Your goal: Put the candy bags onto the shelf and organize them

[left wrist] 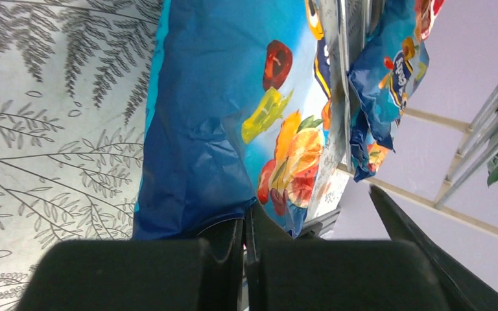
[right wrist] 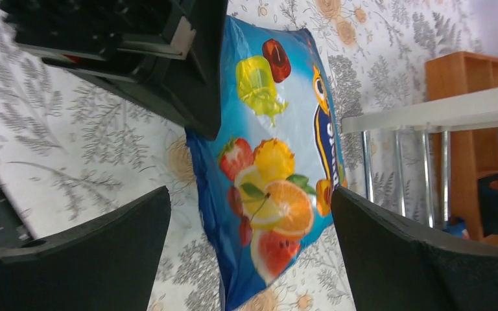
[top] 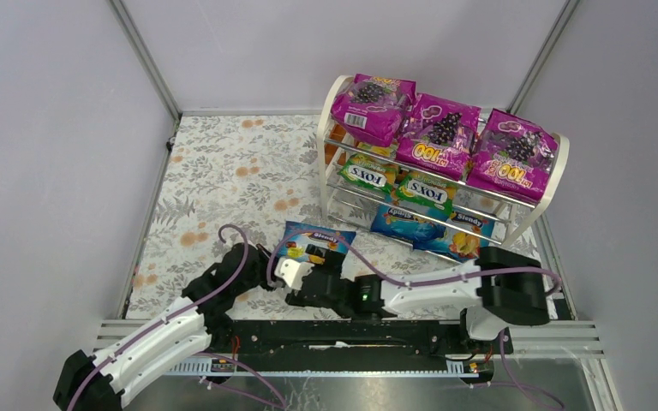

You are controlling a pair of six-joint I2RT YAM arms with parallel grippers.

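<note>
A blue Slendy bag with fruit pictures is held above the floral cloth in front of the shelf. My left gripper is shut on its near-left edge; the left wrist view shows the jaws pinched on the blue foil. My right gripper is open, its fingers straddling the bag's near end without touching it; its midpoint is low in the right wrist view. The shelf holds three magenta bags on top, FOX'S bags in the middle and Slendy bags at the bottom.
The shelf's white end panel and chrome rods stand just beyond the held bag. Grey walls close in the left, right and back. A black rail runs along the near edge. An orange wooden unit shows behind the shelf.
</note>
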